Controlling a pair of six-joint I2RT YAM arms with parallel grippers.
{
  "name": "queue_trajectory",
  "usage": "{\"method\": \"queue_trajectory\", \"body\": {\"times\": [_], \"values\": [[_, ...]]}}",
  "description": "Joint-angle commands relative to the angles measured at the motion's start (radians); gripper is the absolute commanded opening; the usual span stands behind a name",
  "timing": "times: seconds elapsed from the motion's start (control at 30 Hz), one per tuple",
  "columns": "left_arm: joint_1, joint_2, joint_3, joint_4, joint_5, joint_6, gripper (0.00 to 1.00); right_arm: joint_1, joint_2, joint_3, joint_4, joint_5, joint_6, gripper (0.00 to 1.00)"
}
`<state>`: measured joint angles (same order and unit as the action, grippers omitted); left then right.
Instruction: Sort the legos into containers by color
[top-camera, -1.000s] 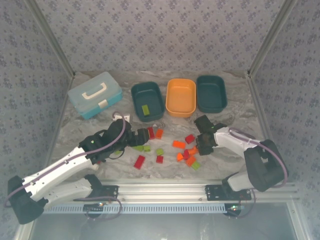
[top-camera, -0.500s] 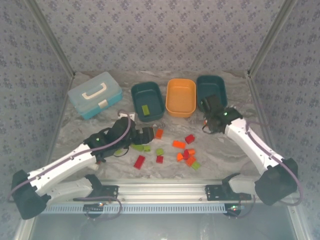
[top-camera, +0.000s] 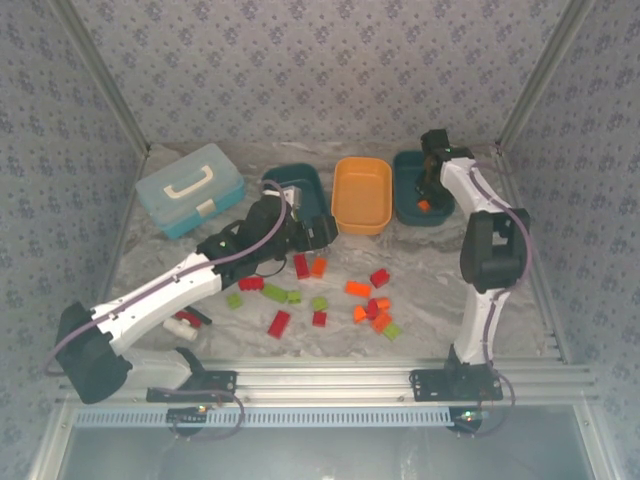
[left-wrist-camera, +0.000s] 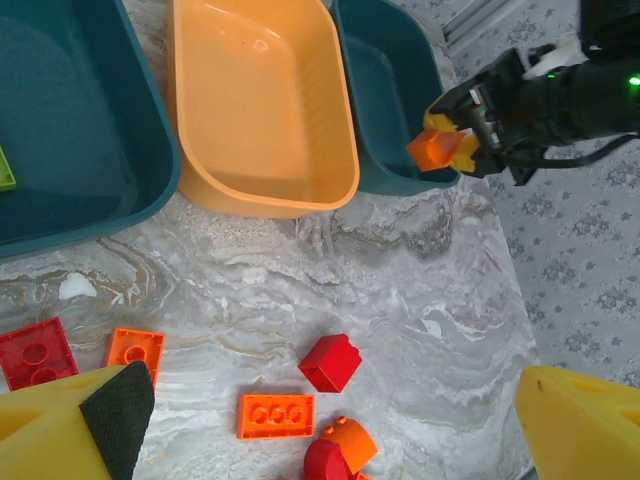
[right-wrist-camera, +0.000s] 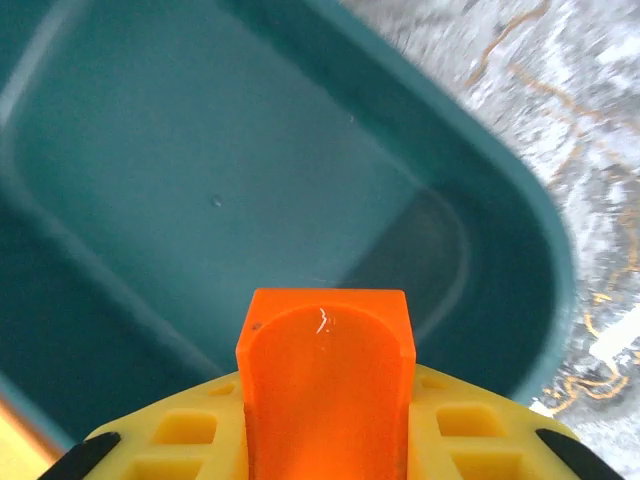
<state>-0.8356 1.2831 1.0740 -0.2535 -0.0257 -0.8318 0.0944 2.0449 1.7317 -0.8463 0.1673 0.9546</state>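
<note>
Right arm (top-camera: 472, 192) stretched to upper right, right jaws clamping orange lego (right-wrist-camera: 325, 380) over teal tub (top-camera: 405, 185); left arm (top-camera: 170, 290) mid-frame, left jaws wide.

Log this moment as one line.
right jaws: shut on orange lego over right teal tub | left jaws: open, empty

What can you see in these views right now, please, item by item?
left teal tub: one, dark teal, back row, one lime brick inside.
orange tub: one, orange, back middle.
right teal tub: one, dark teal, back right.
lidded case: one, light blue, back left.
loose bricks: about sixteen, red, orange, lime, in front of the tubs.
held brick: one, orange, over the right teal tub.
left pincer: one, yellow, open, over loose bricks.
right pincer: one, yellow, shut on the held brick.
</note>
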Motion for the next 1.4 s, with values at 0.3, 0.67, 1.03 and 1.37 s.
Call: {"method": "queue_trajectory", "body": {"times": [0.3, 0.67, 1.03, 1.37], "values": [[0.002, -0.001, 0.025, 0.01, 0.007, 0.001, 0.95, -0.016, 0.151, 0.143, -0.15, -0.042, -0.036, 0.25], [0.002, -0.018, 0.016, -0.007, 0.006, 0.003, 0.95, 0.002, 0.22, 0.193, -0.162, -0.124, -0.03, 0.29], [0.003, -0.051, -0.022, -0.013, -0.005, 0.001, 0.95, 0.029, 0.14, 0.089, -0.124, -0.08, -0.023, 0.71], [0.009, -0.091, -0.021, -0.116, -0.069, 0.006, 0.95, 0.08, -0.126, 0.067, -0.038, 0.075, -0.174, 0.79]]}}
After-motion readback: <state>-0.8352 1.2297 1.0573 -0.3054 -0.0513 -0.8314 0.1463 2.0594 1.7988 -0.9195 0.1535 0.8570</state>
